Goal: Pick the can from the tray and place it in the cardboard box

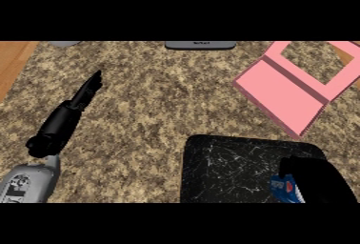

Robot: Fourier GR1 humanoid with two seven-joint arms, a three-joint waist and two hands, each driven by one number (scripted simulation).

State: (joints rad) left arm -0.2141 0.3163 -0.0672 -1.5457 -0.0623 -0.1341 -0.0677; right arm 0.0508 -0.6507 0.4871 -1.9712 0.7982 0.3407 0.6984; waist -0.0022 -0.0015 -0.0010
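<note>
Right hand (320,181) is seen at the lower right of the head view, laid over the near right part of the black tray (232,167); its black fingers are curled round the can (283,187), of which only a small blue, white and red patch is shown at the hand's left edge; most of the can is hidden by the hand, and whether it is lifted off the tray or resting on it cannot be told. The tray is marked with pale scratches and is set on the speckled granite counter (155,105); the pink cardboard box (281,97) is placed beyond the tray, toward the upper right, tilted relative to the tray's edges, with its open compartment seen at the far end and a flat flap spread toward the tray; box and tray are near each other but apart. Left hand (88,90) is shown at the left, well apart from the tray, its fingers held straight and pointed away over the counter, nothing held; the grey forearm (25,183) is seen below it at the lower left corner.
</note>
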